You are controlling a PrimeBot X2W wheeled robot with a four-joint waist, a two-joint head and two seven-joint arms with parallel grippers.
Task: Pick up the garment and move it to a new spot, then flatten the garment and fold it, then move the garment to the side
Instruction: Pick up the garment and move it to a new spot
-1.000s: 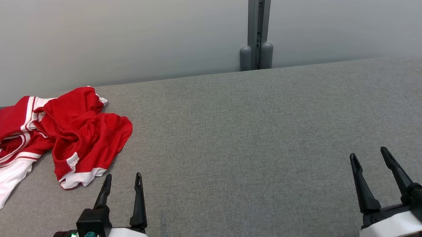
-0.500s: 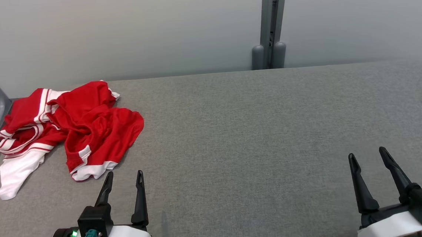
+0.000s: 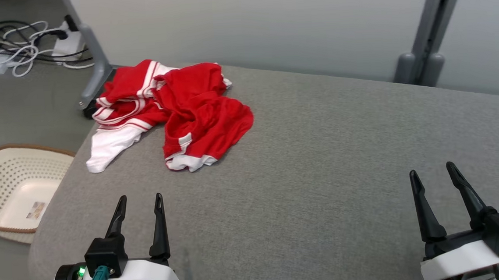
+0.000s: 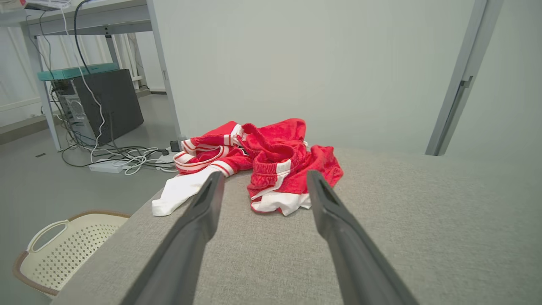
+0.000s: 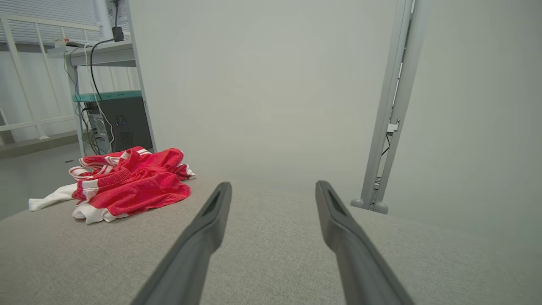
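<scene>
A crumpled red garment point(image 3: 186, 109) with white trim lies in a heap at the far left corner of the grey table point(image 3: 321, 161). It also appears in the left wrist view as the garment point(image 4: 275, 165) just beyond the fingers, and in the right wrist view as the garment point(image 5: 127, 186) far to the left. My left gripper point(image 3: 139, 202) hovers open near the table's front left, short of the heap, holding nothing. My right gripper point(image 3: 431, 172) is open and empty at the front right, far from the cloth.
A cream perforated basket point(image 3: 11, 191) sits on the floor left of the table. Cables and a power strip point(image 3: 14, 46) lie on the floor behind it beside a grey table leg point(image 3: 94, 58). A grey post point(image 3: 426, 35) stands behind the table against the wall.
The head camera has swung to the left, so the whole picture shifted right and the basket and floor cables came into view. Both grippers stay open and the garment lies as before.
</scene>
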